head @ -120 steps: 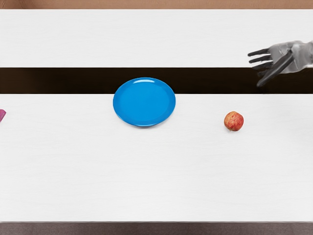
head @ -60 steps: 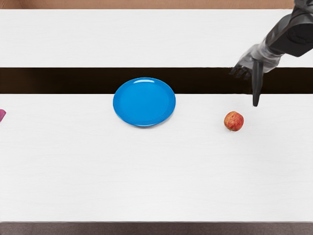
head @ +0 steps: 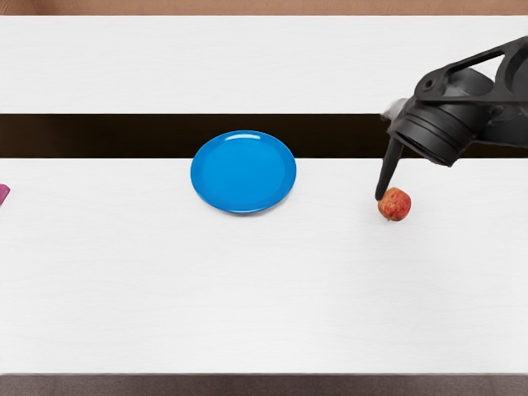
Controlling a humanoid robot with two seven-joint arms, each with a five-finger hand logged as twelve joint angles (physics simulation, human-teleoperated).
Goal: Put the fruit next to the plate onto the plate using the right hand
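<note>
Fruit [head: 395, 205] roundish; long axis unclear.

white table [head: 247, 313] bears blue plate [head: 243, 172], red fruit [head: 394, 205], purple object [head: 3, 195].

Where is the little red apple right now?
In the head view, the apple sits on the white table's right side, far right of the blue plate, with the right hand just above it.
</note>
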